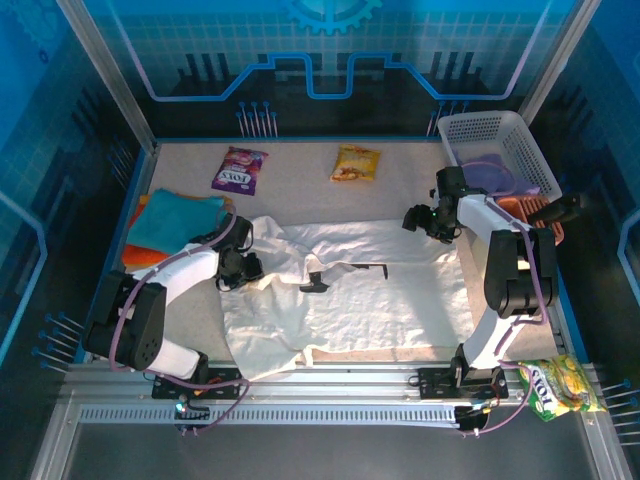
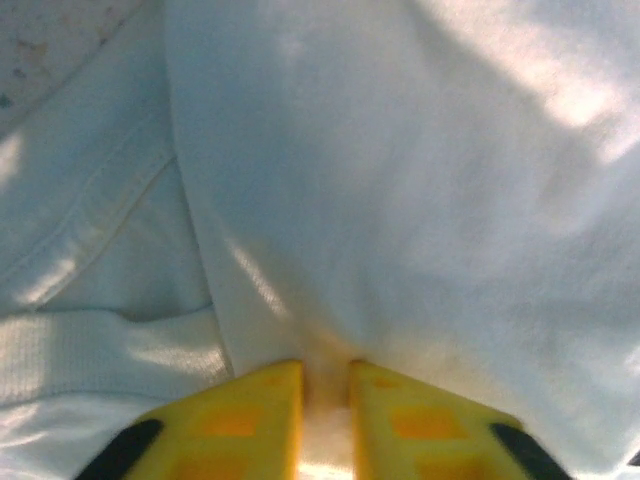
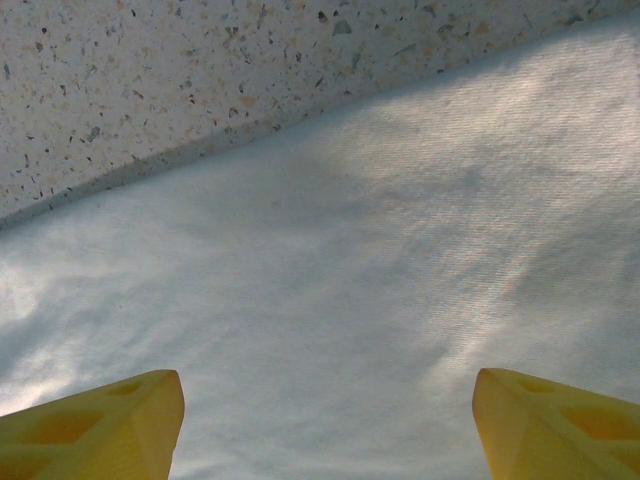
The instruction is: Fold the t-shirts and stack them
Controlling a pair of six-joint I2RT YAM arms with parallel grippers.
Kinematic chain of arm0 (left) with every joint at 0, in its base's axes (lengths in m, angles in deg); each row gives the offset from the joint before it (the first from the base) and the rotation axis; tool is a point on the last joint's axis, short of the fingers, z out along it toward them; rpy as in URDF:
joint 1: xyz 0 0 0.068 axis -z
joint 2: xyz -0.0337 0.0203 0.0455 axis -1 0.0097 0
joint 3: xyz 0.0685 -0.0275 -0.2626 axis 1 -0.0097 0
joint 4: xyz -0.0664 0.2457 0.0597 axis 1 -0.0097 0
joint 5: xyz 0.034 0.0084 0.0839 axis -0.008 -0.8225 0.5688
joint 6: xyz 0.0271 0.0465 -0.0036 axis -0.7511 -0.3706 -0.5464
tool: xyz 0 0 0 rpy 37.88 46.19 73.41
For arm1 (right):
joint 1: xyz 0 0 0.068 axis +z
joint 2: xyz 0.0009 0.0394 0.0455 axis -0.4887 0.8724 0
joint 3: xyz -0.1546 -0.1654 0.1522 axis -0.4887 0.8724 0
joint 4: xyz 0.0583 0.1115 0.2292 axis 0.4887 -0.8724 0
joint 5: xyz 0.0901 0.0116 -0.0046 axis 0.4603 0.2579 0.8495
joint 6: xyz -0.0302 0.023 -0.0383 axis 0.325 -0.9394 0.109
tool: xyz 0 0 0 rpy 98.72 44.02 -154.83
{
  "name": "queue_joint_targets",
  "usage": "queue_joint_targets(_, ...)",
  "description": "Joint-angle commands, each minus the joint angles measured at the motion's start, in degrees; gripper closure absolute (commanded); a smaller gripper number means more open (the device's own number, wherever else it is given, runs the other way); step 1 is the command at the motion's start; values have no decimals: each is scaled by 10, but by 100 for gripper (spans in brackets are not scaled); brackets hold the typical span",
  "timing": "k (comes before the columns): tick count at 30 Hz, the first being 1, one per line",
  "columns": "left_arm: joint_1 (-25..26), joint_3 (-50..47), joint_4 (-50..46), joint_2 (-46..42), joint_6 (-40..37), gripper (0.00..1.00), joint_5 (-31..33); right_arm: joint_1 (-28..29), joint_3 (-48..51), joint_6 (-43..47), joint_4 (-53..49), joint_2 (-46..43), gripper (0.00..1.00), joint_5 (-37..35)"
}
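White shirt (image 1: 350, 290) lies spread over the table (image 1: 300, 165) in the overhead view, with a teal shirt (image 1: 175, 220) folded atop an orange shirt (image 1: 140, 258) just left of it. The left gripper (image 1: 243, 268) sits at its left edge, the right gripper (image 1: 418, 220) at its far right corner. Left wrist camera: yellow fingers (image 2: 250, 415) nearly meet, not yet pinching the white shirt. Right wrist camera: fingers (image 3: 110, 425) stand wide apart above the white shirt's edge, holding nothing.
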Motion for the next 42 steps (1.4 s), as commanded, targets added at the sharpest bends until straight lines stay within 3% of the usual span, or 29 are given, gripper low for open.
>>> queue_joint_targets(1,-4,-1,-16,-18,0,90,5,-4,-7,6,-7,12,23,5)
queue_joint_targets(8,-4,-13,-49,-73,4,98,6,-3,-6,5,-3,16,24,7)
queue_joint_targets(9,-4,-14,-55,-77,5,96,9,-3,-6,5,-3,16,24,8)
queue_joint_targets(11,-4,-15,-67,-81,8,77,10,-3,-5,4,-1,16,24,10)
queue_joint_targets(13,-4,-22,-61,-79,11,69,-3,-3,-4,4,0,16,24,9)
queue_joint_targets(27,-4,-45,-7,-61,26,58,6,-2,-5,6,-3,14,24,11)
queue_joint_targets(33,-4,-47,26,-73,42,67,11,-2,-6,7,-6,13,24,12)
queue_joint_targets(42,-4,-52,14,-105,52,97,12,-2,-7,7,-5,17,25,13)
